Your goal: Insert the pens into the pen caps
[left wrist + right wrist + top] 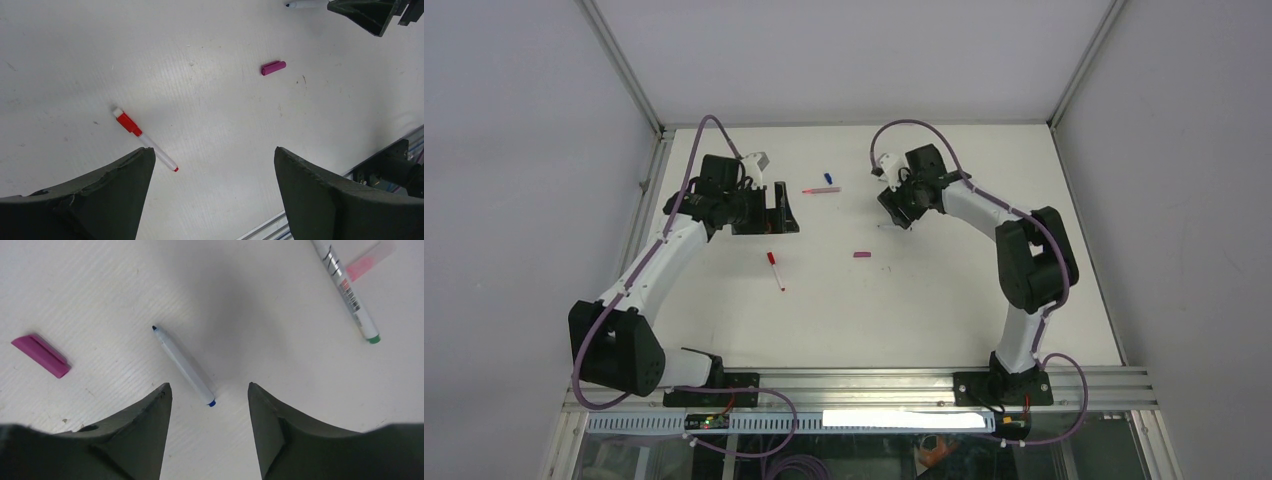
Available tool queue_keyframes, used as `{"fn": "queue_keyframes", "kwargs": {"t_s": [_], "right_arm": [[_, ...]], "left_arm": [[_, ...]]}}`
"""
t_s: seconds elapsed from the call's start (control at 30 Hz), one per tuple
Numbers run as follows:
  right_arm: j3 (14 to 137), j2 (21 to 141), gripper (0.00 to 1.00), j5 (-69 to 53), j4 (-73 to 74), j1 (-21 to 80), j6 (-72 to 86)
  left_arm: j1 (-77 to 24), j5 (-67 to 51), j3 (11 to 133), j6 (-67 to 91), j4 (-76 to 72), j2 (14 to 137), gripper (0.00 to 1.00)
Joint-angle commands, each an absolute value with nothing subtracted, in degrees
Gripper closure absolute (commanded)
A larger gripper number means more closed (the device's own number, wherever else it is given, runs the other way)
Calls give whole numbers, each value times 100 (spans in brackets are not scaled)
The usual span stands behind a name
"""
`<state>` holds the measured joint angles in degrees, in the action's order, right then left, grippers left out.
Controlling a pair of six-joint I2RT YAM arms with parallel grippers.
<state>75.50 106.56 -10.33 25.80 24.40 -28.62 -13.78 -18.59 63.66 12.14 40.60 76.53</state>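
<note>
A white pen with a red cap and red end [774, 269] lies mid-table; in the left wrist view [144, 142] it is just off my left finger's tip. A magenta cap [861, 254] lies alone to its right, also seen in the left wrist view [273, 67] and the right wrist view [41, 356]. A white blue-tipped pen [184, 365] lies on the table, its end between my right fingers. A green-ended pen [347, 290] lies by a pink cap [370, 260]. A blue cap [828, 178] sits at the back. My left gripper [779, 222] [215, 150] and right gripper [896, 218] [209, 390] are open and empty.
The white table [944, 300] is walled by grey panels at the back and sides. An aluminium rail [874, 385] with the arm bases runs along the near edge. The right gripper's fingers [370, 15] show at the top right of the left wrist view.
</note>
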Motion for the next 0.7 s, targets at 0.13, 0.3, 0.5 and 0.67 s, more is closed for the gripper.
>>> {"fn": "queue_keyframes", "kwargs": {"t_s": [0.13, 0.3, 0.5, 0.67], "right_arm": [[7741, 10671, 41, -1327, 1857, 2520, -3083], [7995, 10890, 42, -1454, 2132, 2588, -3128], [8120, 11131, 42, -1437, 2349, 2678, -3073], [8006, 11199, 42, -1373, 2178, 2728, -3020]], "left_arm": [[-1327, -2046, 6382, 1092, 3831, 7690, 7], [-1327, -1934, 6331, 1050, 3794, 7665, 7], [-1327, -2029, 6371, 1046, 3762, 7781, 7], [-1327, -2002, 6326, 1055, 3749, 7741, 7]]}}
